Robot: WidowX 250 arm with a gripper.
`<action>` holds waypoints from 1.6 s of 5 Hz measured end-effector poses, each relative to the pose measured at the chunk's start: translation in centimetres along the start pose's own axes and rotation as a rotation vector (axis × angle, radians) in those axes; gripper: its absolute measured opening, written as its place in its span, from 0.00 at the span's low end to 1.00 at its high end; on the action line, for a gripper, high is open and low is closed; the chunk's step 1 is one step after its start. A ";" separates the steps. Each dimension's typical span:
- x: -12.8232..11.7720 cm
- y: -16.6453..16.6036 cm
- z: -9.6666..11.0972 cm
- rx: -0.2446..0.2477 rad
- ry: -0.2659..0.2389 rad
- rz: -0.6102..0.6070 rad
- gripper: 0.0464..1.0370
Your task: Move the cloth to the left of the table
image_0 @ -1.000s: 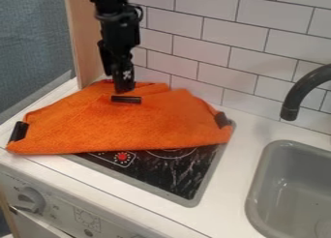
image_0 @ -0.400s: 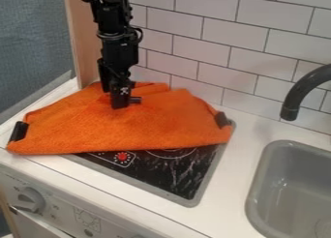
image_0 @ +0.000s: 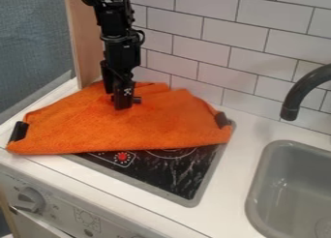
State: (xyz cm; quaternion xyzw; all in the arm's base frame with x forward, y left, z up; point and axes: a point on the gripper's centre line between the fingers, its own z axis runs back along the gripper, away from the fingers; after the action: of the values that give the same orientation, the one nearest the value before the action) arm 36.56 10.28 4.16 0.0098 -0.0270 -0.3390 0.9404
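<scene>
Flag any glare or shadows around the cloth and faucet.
Camera view: pale streaks, probably reflections, across the black cooktop; a soft shadow on the white counter right of the cloth; faint shading on the wall tiles behind the faucet.

Your back wall: white rectangular tiles (image_0: 207, 9), dark joints. Beside it, one pale wood panel (image_0: 86, 34); farther left, a blue-grey surface (image_0: 32, 38). Before you: white countertop (image_0: 233, 184), black stovetop (image_0: 171, 178) with pale reflections, grey sink (image_0: 256, 184), dark curved faucet (image_0: 304, 87); below, white front (image_0: 123, 227) with knob (image_0: 29, 199).
</scene>
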 end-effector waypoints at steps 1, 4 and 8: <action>0.0 0.0 -0.5 -0.015 0.010 0.000 0.90; 0.0 0.1 -1.0 -0.001 -0.004 0.004 0.11; 0.1 -0.9 0.5 -0.015 -0.056 -0.014 0.00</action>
State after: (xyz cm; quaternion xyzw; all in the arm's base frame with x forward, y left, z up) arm 36.06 9.52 4.67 -0.0065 -0.0508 -0.3459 0.9369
